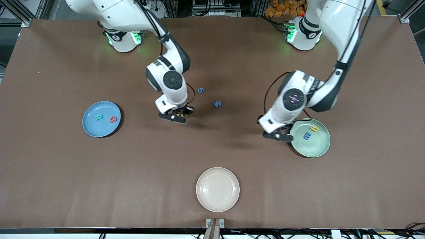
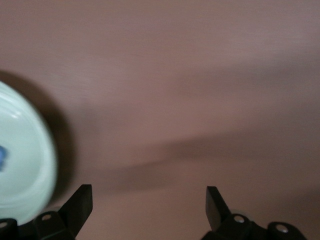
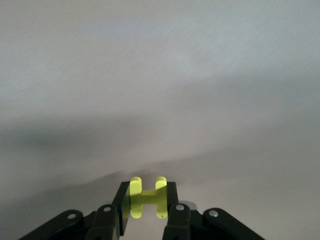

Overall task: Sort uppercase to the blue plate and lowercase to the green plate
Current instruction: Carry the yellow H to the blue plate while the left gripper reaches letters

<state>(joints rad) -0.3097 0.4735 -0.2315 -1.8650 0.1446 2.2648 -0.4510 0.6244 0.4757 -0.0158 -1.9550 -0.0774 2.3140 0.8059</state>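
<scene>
Yellow H (image 3: 145, 198) pinched, heading for blue plate (image 1: 101, 119)
Your right gripper (image 1: 176, 115) squeezed it over bare table, plate toward its arm's end; left gripper (image 1: 278, 134) gaped empty.

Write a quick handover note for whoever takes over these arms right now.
Right claw: shut on yellow H, over bare table between the plates.
Left claw: open, empty, beside green plate.
Blue plate: R and Q, done.
Green plate: y and m, done.
Left: H to blue plate; W and g on the table. Red w not visible.
</scene>
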